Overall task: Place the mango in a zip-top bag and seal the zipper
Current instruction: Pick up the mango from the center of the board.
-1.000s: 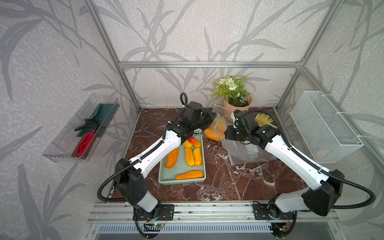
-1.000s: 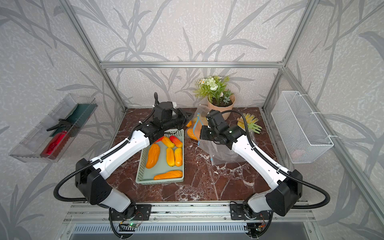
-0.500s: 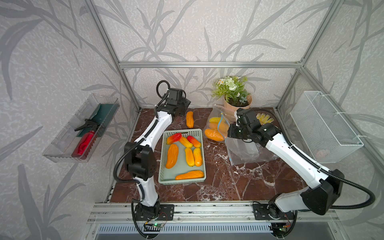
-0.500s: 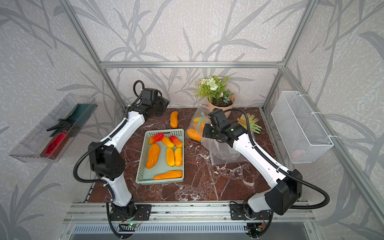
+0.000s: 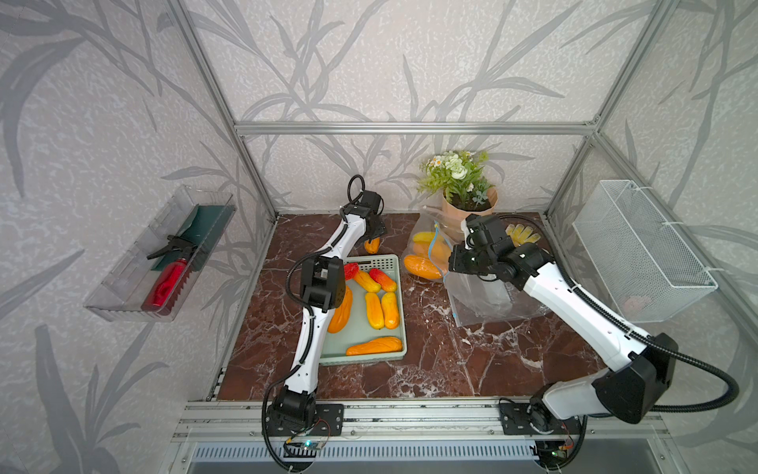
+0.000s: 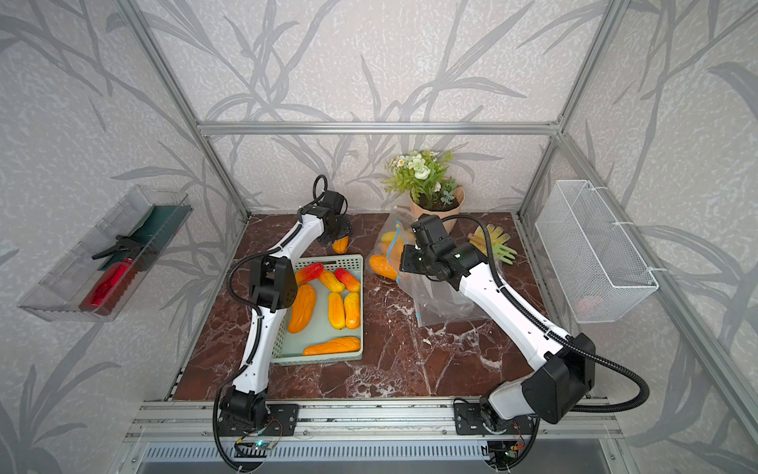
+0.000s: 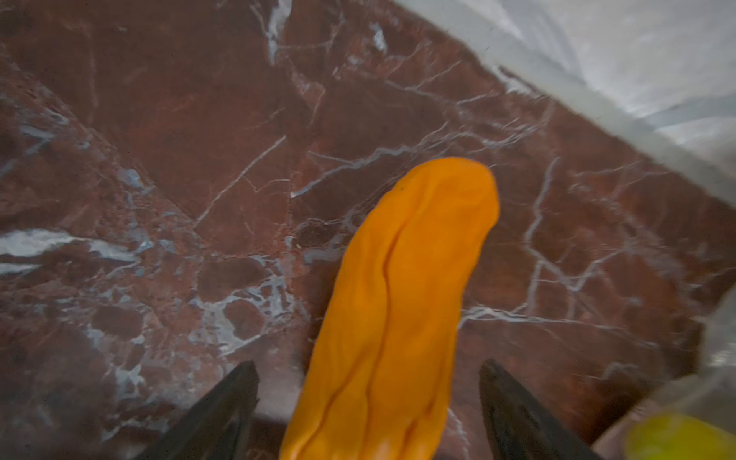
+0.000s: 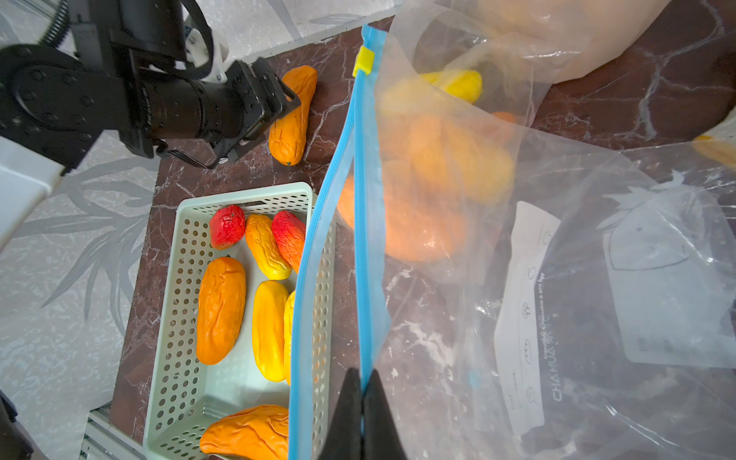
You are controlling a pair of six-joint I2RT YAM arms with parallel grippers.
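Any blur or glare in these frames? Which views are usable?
Left wrist view: soft and smeared, the mango and marble table lack crisp edges. Right wrist view: sharp, but the zip-top bag shows white glare streaks and hazes the bagged mangoes. Both top views: sharp, evenly lit, only soft shadows.

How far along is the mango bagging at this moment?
Done: several mangoes lie inside the zip-top bag. In hand: the right pincer pinches the zipper strip, mouth unsealed; the left pincer stands open around a loose mango on the table. Left: bag that mango, then seal.
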